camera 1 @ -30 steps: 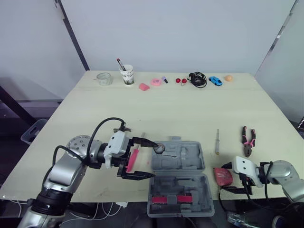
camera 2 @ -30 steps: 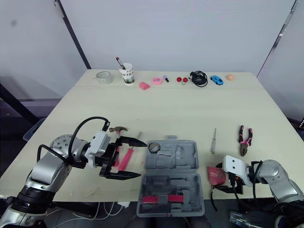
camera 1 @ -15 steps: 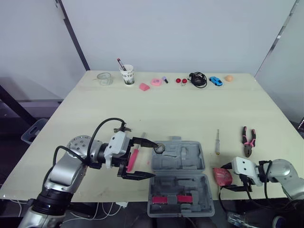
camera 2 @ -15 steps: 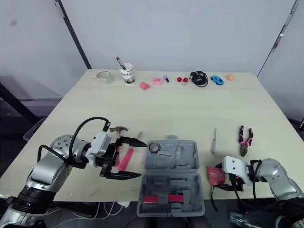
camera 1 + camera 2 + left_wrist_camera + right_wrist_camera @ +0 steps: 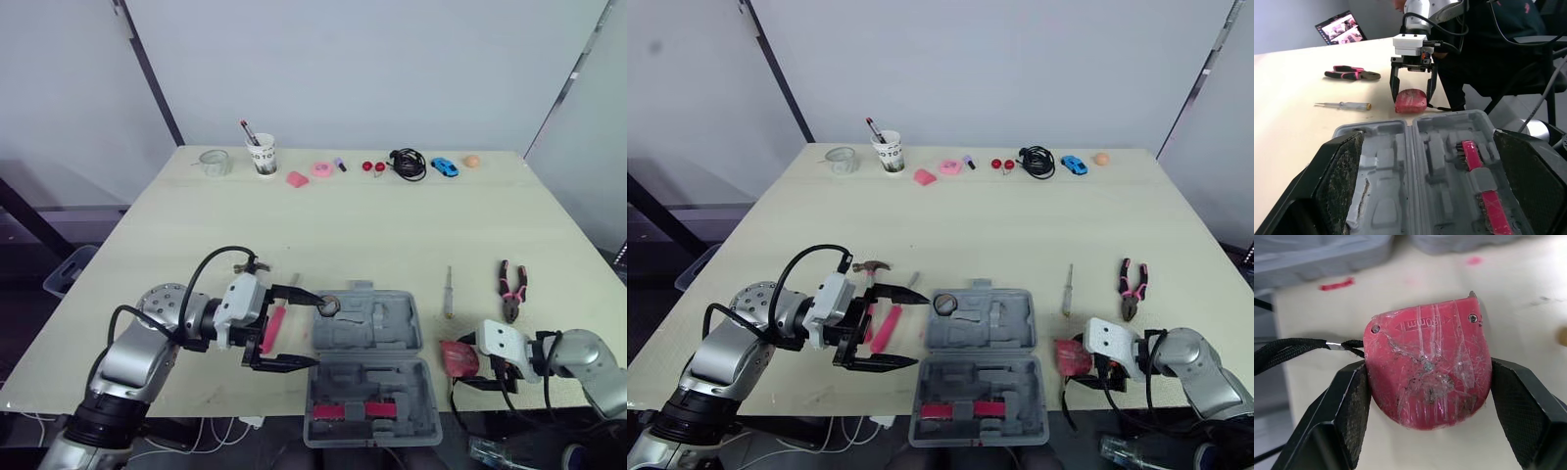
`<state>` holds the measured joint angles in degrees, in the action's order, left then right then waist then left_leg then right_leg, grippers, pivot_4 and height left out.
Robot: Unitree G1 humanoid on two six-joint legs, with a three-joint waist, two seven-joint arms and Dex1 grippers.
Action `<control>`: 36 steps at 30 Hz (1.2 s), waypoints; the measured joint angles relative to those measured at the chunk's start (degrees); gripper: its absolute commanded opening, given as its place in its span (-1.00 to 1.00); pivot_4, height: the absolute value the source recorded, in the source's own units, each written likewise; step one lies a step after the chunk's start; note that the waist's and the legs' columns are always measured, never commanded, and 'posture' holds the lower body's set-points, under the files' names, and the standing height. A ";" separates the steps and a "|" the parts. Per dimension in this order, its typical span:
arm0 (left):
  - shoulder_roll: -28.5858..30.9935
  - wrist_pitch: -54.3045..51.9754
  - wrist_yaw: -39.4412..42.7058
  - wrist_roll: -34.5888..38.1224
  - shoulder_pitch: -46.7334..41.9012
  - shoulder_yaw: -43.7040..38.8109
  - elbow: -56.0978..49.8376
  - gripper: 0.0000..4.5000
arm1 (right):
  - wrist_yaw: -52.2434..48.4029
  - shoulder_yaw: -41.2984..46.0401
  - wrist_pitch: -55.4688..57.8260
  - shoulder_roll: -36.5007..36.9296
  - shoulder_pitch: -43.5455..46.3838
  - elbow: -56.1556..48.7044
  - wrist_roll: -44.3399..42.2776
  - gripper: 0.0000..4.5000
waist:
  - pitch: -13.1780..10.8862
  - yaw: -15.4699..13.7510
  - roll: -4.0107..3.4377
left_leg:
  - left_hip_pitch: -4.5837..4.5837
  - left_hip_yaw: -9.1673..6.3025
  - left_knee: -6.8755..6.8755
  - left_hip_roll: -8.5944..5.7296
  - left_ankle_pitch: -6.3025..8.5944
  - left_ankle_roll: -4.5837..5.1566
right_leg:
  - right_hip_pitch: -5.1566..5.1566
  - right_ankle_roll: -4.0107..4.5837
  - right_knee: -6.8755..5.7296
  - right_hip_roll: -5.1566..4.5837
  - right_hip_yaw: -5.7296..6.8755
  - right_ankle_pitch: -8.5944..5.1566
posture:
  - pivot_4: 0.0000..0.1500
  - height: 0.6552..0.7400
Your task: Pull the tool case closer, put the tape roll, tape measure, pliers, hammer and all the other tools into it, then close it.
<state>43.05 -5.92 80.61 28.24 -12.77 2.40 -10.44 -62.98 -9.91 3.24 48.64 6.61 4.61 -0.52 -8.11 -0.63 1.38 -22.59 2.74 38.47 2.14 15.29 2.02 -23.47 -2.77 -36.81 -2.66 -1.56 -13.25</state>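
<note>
The grey tool case (image 5: 370, 364) lies open near the table's front edge, with a pink-handled tool in its front half. My left gripper (image 5: 315, 329) is open at the case's left side and holds nothing; in the left wrist view its fingers (image 5: 1341, 182) frame the case (image 5: 1415, 161). A small dark ring (image 5: 328, 305) sits at the case's far-left corner. The pink-handled hammer (image 5: 275, 327) lies behind that gripper. My right gripper (image 5: 477, 369) is shut on the red tape measure (image 5: 1427, 369), which rests on the table right of the case. The screwdriver (image 5: 448, 291) and pliers (image 5: 511, 289) lie further back.
Along the far edge stand a clear roll (image 5: 216, 162), a paper cup with a pen (image 5: 262, 154), pink bits (image 5: 320, 169), a black cable (image 5: 408, 164), a blue toy car (image 5: 444, 166) and an orange ball (image 5: 471, 161). The tape measure's black strap (image 5: 1298, 352) trails off the table edge.
The right gripper has shifted slightly at the tape measure. The left gripper and the case have not moved.
</note>
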 measured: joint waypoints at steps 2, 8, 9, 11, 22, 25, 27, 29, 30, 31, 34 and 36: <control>0.00 -0.07 -0.61 0.05 0.41 -0.25 0.00 1.00 | 0.17 0.11 3.65 1.50 0.55 -2.41 0.61 0.38 | 0.00 -0.01 0.00 | -0.01 0.00 0.00 0.00 0.00 0.00 | 0.00 0.00 0.01 0.00 0.01 0.00 | 1.00 1.00; -0.56 -1.35 -3.91 1.06 1.41 -2.02 -0.23 1.00 | -0.57 -0.81 16.30 4.45 7.07 -9.81 3.18 0.38 | -0.02 -0.05 -0.03 | -0.04 -0.03 -0.02 0.01 0.00 0.00 | -0.02 0.01 0.01 0.01 0.06 0.00 | 1.00 1.00; -0.56 -1.40 -4.09 1.11 1.60 -2.11 -0.28 1.00 | -0.66 -1.08 16.87 4.43 7.49 -9.98 3.32 0.38 | -0.03 -0.04 -0.04 | -0.04 -0.03 -0.02 0.01 0.00 0.00 | -0.02 0.01 0.01 0.01 0.06 0.00 | 1.00 1.00; -0.72 -1.95 -5.28 1.16 2.20 -2.44 -0.37 1.00 | -1.70 -3.83 22.05 4.25 11.22 -11.86 4.78 0.38 | -0.07 -0.03 -0.09 | -0.06 -0.01 -0.01 0.00 0.00 0.00 | -0.04 0.00 0.01 0.00 0.04 0.00 | 1.00 1.00; -0.72 -4.25 -12.70 1.31 7.76 -7.38 -4.69 1.00 | -3.93 -20.49 46.48 -6.75 34.73 -15.25 10.73 0.38 | -0.13 0.35 -0.13 | -0.16 -0.11 -0.04 0.03 0.00 0.00 | -0.09 0.02 0.04 -0.10 0.13 0.00 | 1.00 1.00; -0.07 -4.65 -13.27 1.28 8.61 -8.67 -4.78 1.00 | -3.23 -24.55 49.22 -10.40 38.33 -13.86 11.68 0.38 | -0.13 0.82 -0.13 | -0.15 -0.11 -0.04 0.01 0.00 0.00 | -0.09 0.02 0.03 -0.10 0.17 0.01 | 1.00 1.00; 0.17 -4.63 -13.25 1.27 8.82 -8.81 -4.79 1.00 | -2.95 -25.47 49.50 -10.86 38.82 -13.46 11.90 0.38 | -0.13 0.80 -0.13 | -0.16 -0.12 -0.04 0.01 0.00 -0.01 | -0.09 0.02 0.03 -0.10 0.18 0.01 | 1.00 1.00; 0.60 -4.57 -13.23 1.22 10.02 -9.41 -4.79 1.00 | -2.59 -28.71 49.89 -11.65 39.77 -11.04 13.54 0.38 | -0.13 0.99 -0.13 | -0.16 -0.10 -0.05 0.01 0.00 -0.01 | -0.09 0.02 0.04 -0.11 0.19 0.01 | 1.00 1.00; 0.61 -4.52 -13.22 1.23 10.22 -9.69 -4.79 1.00 | -2.36 -29.70 49.89 -11.98 39.80 -10.12 13.87 0.38 | -0.13 1.02 -0.13 | -0.16 -0.10 -0.05 0.01 0.00 -0.01 | -0.09 0.02 0.05 -0.11 0.19 0.01 | 1.00 1.00; 0.69 -4.48 -13.22 1.22 10.44 -10.08 -4.78 1.00 | -2.14 -30.61 49.86 -12.50 39.79 -9.05 14.05 0.38 | -0.13 1.12 -0.13 | -0.16 -0.09 -0.05 0.01 0.00 -0.01 | -0.10 0.02 0.04 -0.11 0.19 0.01 | 1.00 1.00; 1.22 -4.07 -13.04 1.22 10.50 -10.91 -4.75 1.00 | -1.22 -32.99 48.08 -13.82 39.95 -6.01 15.39 0.38 | -0.14 1.30 -0.14 | -0.15 -0.10 -0.05 0.00 0.00 -0.01 | -0.10 0.02 0.03 -0.10 0.20 0.01 | 1.00 1.00; 1.37 -3.77 -12.73 1.20 10.66 -10.91 -4.69 1.00 | -1.17 -34.00 47.41 -14.34 40.08 -4.81 16.08 0.38 | -0.14 1.33 -0.14 | -0.15 -0.09 -0.06 0.01 0.00 -0.01 | -0.11 0.02 0.03 -0.10 0.19 0.01 | 1.00 1.00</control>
<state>44.43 -9.69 67.88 29.43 -2.11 -8.51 -15.13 -64.15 -43.91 50.65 34.30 46.70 -0.20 15.56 -8.24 0.70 1.24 -22.74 2.65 38.41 2.14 15.29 2.01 -23.58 -2.75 -36.77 -2.76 -1.37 -13.24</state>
